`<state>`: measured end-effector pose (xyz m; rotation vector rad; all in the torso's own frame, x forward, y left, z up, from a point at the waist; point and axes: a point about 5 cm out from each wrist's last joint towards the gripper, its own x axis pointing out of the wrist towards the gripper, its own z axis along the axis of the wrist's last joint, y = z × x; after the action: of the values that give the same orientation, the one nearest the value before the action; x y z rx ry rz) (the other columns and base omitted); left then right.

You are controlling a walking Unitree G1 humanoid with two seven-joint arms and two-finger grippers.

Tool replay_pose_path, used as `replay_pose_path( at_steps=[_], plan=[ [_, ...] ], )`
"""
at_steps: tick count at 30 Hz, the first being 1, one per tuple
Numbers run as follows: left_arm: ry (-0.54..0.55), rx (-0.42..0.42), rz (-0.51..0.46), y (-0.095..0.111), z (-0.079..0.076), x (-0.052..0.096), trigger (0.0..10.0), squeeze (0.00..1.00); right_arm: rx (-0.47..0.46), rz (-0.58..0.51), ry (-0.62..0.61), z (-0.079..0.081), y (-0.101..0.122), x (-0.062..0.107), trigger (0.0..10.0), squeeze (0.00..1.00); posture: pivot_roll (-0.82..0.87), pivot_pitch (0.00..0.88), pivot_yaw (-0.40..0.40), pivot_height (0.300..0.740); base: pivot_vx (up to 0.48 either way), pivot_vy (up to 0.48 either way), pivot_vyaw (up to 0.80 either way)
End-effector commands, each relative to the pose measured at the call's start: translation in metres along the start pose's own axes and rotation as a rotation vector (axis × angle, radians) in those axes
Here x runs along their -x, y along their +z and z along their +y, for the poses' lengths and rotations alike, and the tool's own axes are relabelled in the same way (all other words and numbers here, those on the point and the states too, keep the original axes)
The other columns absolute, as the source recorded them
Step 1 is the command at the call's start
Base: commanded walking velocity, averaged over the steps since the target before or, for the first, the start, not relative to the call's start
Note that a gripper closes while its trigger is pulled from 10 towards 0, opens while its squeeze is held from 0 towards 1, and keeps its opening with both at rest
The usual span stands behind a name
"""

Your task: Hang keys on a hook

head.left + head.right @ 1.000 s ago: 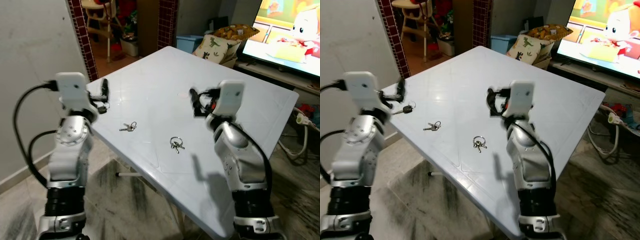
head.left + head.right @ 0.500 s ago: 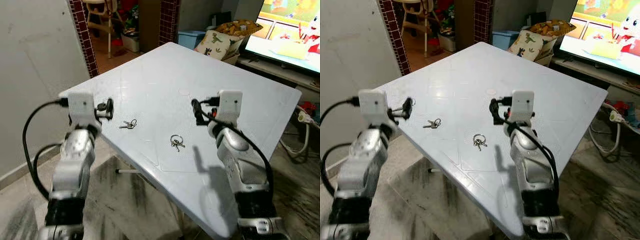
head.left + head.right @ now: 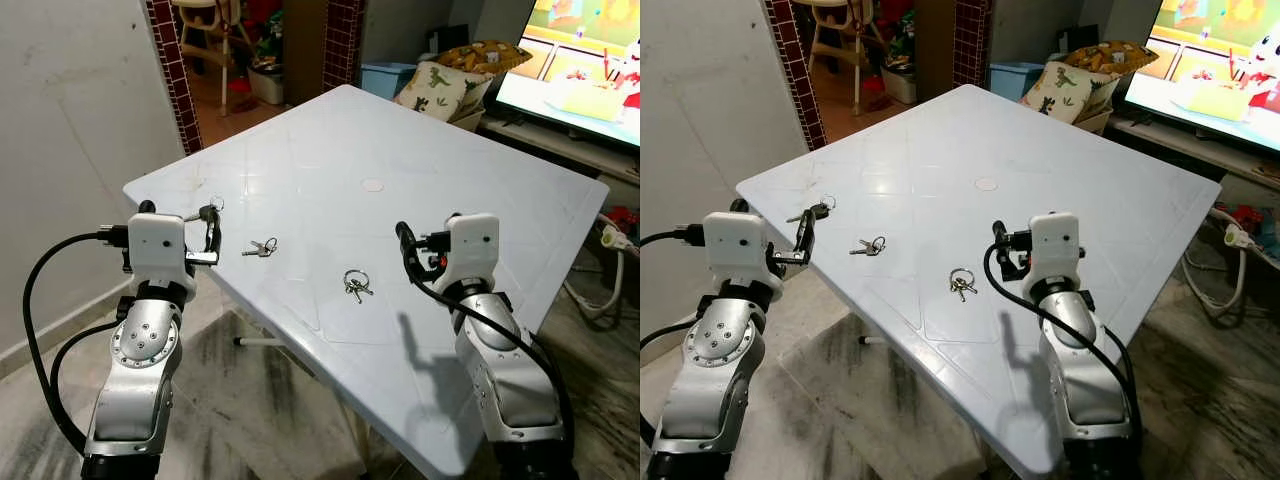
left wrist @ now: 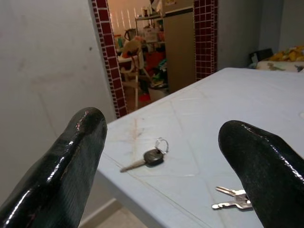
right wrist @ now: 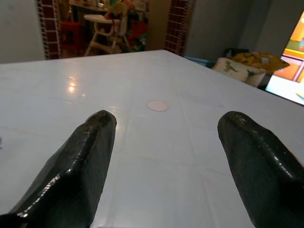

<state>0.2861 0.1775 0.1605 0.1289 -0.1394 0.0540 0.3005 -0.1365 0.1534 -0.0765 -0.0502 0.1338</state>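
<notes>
A: What is laid out on the white table (image 3: 480,160)?

B: Three sets of keys are seen on it. A single black-headed key (image 3: 203,212) with a small ring is lain near the table's left corner. A pair of silver keys (image 3: 261,248) is placed just to its right and a little nearer. A bunch of keys on a larger ring (image 3: 354,284) is set further right again, towards the middle of the near edge. A small round mark (image 3: 372,185) is visible further back on the tabletop.

A: Where are the grippers held?

B: The left gripper (image 4: 166,190) is raised at the table's left corner, just beside the black-headed key, and its fingers are spread wide with nothing between them. In the left wrist view that key is framed in the gap, with the silver pair off towards one finger. The right gripper (image 5: 161,166) is held above the table, to the right of the ringed bunch and apart from it; its fingers (image 3: 406,243) are likewise parted and nothing is grasped.

A: And around the table?

B: A television (image 3: 580,60) with a cartoon on screen is seen at the far right, a dinosaur-print cushion (image 3: 440,88) beside it, and a high chair (image 3: 215,30) through the brick-edged doorway at the far left.
</notes>
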Motion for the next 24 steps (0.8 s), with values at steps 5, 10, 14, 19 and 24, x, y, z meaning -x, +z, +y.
replay_pose_path(
  at_steps=[5, 10, 14, 19, 24],
  plan=[
    [-0.014, 0.022, 0.0, -0.001, -0.001, 0.004, 10.0, 0.0, -0.022, -0.056, 0.013, 0.005, 0.01, 0.002, 0.0, 0.0, 0.0, 0.0, -0.046, 0.74, 0.0, 0.0, 0.0],
    [-0.02, 0.035, 0.007, -0.003, -0.005, 0.004, 10.0, 0.0, -0.019, -0.039, 0.025, 0.005, 0.009, 0.002, 2.4, 0.0, 0.0, 0.0, -0.049, 0.74, 0.0, 0.0, 0.0],
    [-0.058, 0.114, -0.035, 0.003, -0.012, 0.005, 0.0, 0.0, -0.041, -0.036, 0.031, 0.005, 0.01, 0.002, 10.0, 0.0, -0.01, 0.0, -0.048, 0.74, 0.0, 0.0, 0.0],
    [-0.072, 0.109, -0.037, 0.002, -0.015, 0.005, 0.0, 0.0, -0.048, 0.003, -0.017, 0.0, 0.005, 0.003, 10.0, 0.0, -0.01, 0.0, -0.043, 0.74, 0.0, 0.0, 0.0],
    [-0.088, 0.094, -0.025, 0.002, -0.016, 0.004, 0.0, 0.0, -0.105, 0.023, -0.011, 0.002, 0.003, 0.004, 10.0, 0.0, -0.01, 0.0, -0.042, 0.74, 0.0, 0.0, 0.0]
  ],
)
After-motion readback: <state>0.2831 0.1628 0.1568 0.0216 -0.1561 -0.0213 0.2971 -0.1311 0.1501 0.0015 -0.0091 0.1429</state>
